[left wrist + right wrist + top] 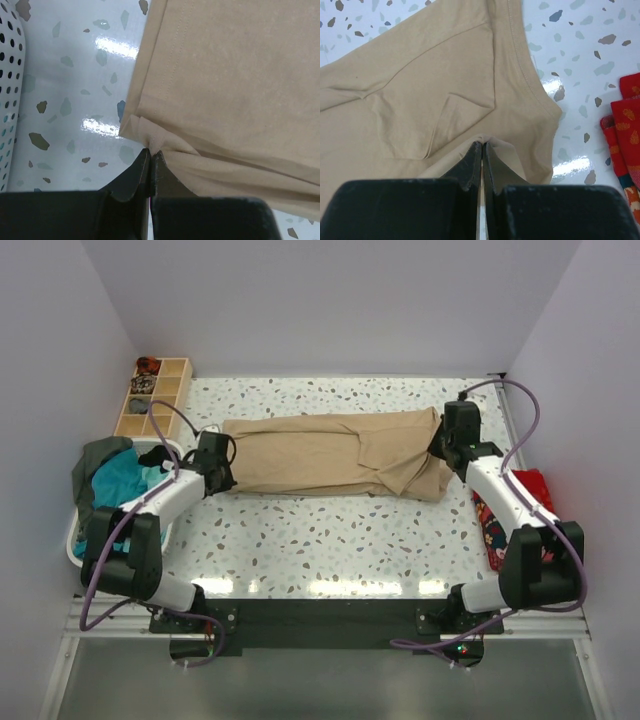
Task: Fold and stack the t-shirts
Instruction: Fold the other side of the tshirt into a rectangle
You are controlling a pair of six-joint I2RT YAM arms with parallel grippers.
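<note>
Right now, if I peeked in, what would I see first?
A big sandy-beige t-shirt lies stretched across the middle of the speckled table, folded into a long strip. The left gripper pinches its left end and the right gripper pinches its right end, both shut tight. A white basket at the left edge holds a teal shirt.

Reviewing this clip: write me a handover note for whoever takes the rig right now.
Left gripper: shut on the beige shirt, left end.
Right gripper: shut on its right end.
The beige shirt lies across the table as a long folded band.
Teal shirt and dark shirt sit bunched in the basket.
Left: finish folding the beige shirt, then fold the other two and stack.
</note>
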